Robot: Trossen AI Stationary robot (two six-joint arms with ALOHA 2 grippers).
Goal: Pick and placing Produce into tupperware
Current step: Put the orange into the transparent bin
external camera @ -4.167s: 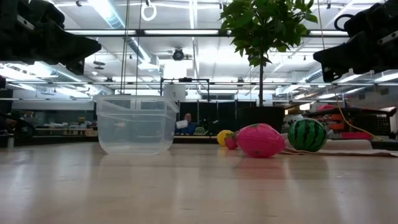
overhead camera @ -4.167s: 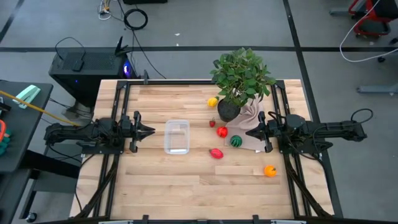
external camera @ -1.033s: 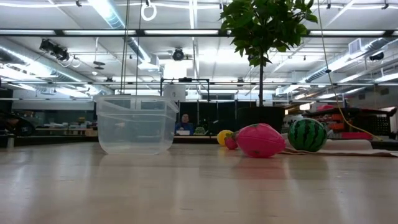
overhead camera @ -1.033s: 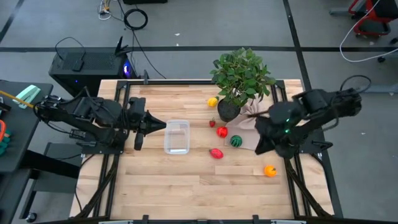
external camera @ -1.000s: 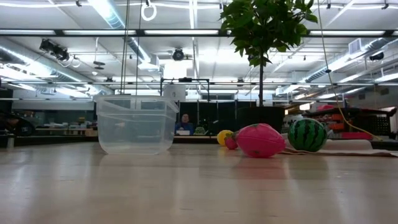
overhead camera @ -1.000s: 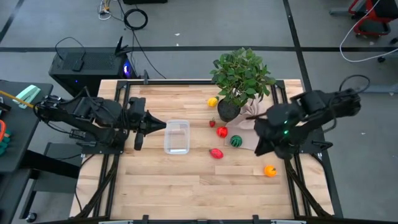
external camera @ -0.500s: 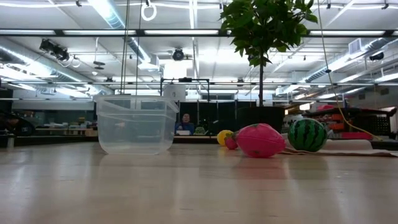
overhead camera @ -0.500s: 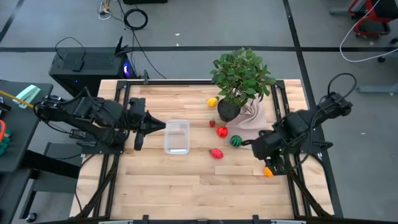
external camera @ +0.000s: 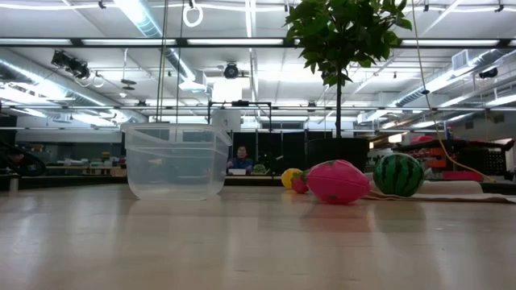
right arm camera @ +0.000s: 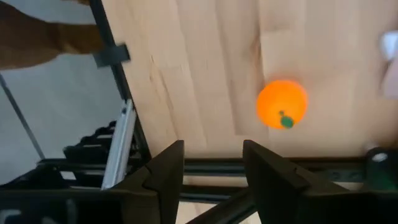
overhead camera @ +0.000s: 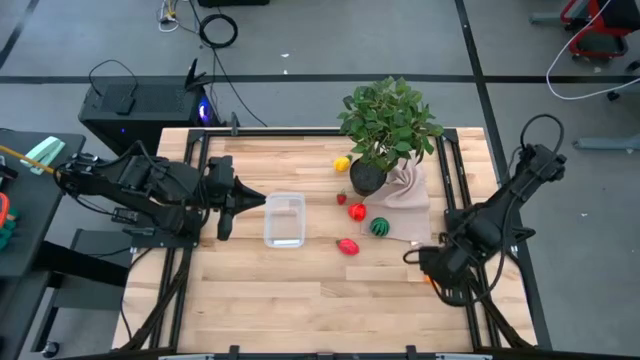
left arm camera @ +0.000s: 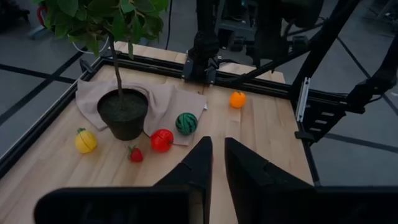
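We see the right pincer (right arm camera: 211,168) hanging over the counter's (overhead camera: 300,290) right front corner with its fingers spread apart and nothing between them. Its wrist view shows the orange (right arm camera: 282,104) lying on the wood beyond the fingertips, untouched, close to the counter's edge rail. From above, the right arm's dark body covers that fruit almost entirely.

The left pincer (overhead camera: 258,201) hangs high just beside the left end of the tupperware (overhead camera: 284,220), pointing toward it. In its own wrist view the two fingers (left arm camera: 199,163) stand close together with only a narrow slit between them, gripping nothing.

The tupperware stands near the middle of the counter, and both the high and low views show it clear through with no produce inside. To its right lie the pink-red fruit (overhead camera: 347,246), a strawberry (overhead camera: 341,198), a red tomato (overhead camera: 357,211) and a small watermelon (overhead camera: 379,227), the last at the edge of the beige cloth (overhead camera: 405,190). A potted plant (overhead camera: 385,125) stands on that cloth, with a yellow pepper (overhead camera: 342,164) just left of the pot.
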